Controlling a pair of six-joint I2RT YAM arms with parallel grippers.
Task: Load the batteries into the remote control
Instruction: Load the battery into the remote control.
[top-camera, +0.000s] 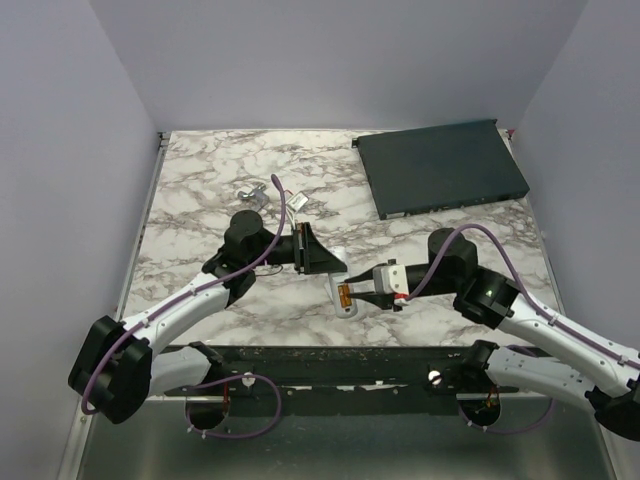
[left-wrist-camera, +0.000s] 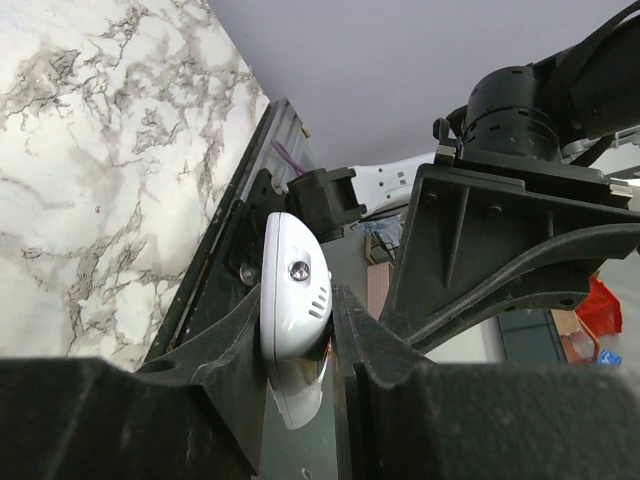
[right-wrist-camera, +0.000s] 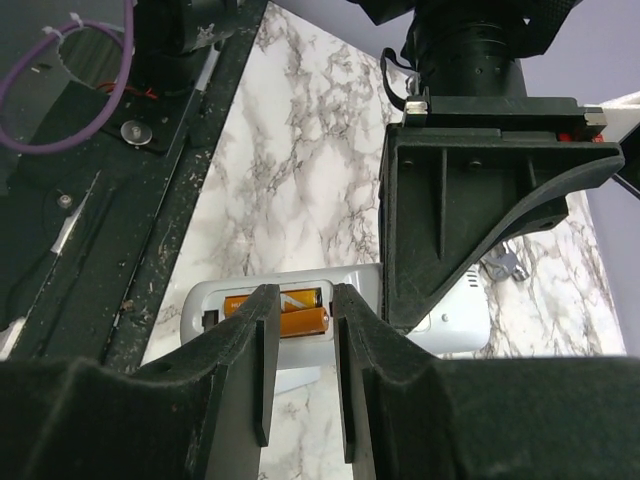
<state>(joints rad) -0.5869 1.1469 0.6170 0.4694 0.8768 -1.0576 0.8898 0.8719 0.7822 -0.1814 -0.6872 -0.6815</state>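
The white remote control (top-camera: 350, 308) is held up in the air near the table's front edge, just ahead of the arm bases. My left gripper (top-camera: 336, 263) is shut on its far end; in the left wrist view the rounded white shell (left-wrist-camera: 292, 280) is pinched between the two black fingers. Two orange batteries (right-wrist-camera: 300, 312) lie side by side in the open recess of the remote control (right-wrist-camera: 200, 305). My right gripper (right-wrist-camera: 300, 290) is directly in front of that recess, its jaws a little apart and straddling the batteries (top-camera: 346, 294) without clamping anything. From above, the right gripper (top-camera: 358, 292) comes in from the right.
A large dark flat box (top-camera: 442, 165) lies at the back right of the marble table (top-camera: 200, 230). Small pale loose pieces (top-camera: 255, 192) lie at the back centre-left. A black rail (top-camera: 330, 365) runs along the near edge between the arm bases.
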